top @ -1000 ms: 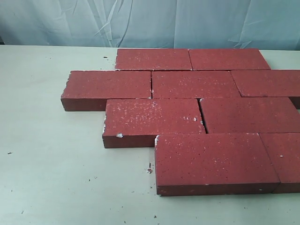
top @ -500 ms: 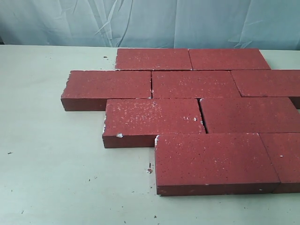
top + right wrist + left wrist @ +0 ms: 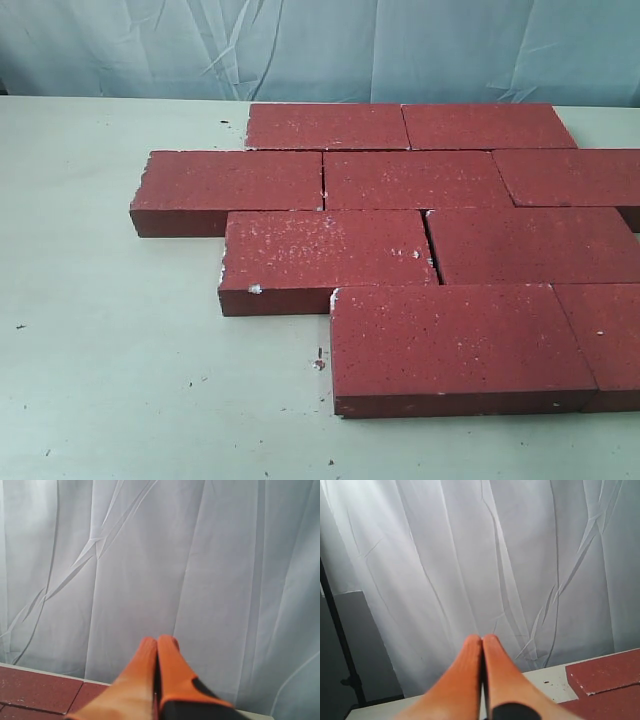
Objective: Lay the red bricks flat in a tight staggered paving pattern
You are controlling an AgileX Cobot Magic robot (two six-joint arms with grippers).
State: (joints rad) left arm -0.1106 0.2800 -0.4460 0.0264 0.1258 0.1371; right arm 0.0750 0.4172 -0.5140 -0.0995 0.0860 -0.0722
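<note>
Exterior view: the red bricks [image 3: 410, 180] are lying flat in four close-set staggered rows on the counter [image 3: 110, 350], toward its right. Left wrist view: the left gripper [image 3: 482, 642] is facing a white curtain [image 3: 470, 555], fingers pressed together, empty. Right wrist view: the right gripper [image 3: 157, 642] is likewise closed on nothing.

No readable text (bricks unmarked)

Changes: none showing. Bricks [image 3: 415, 180] on bench [image 3: 120, 380] are sitting where they were; only the left gripper is moving.

Red bricks [image 3: 415, 180] flat, staggered rows.
</note>
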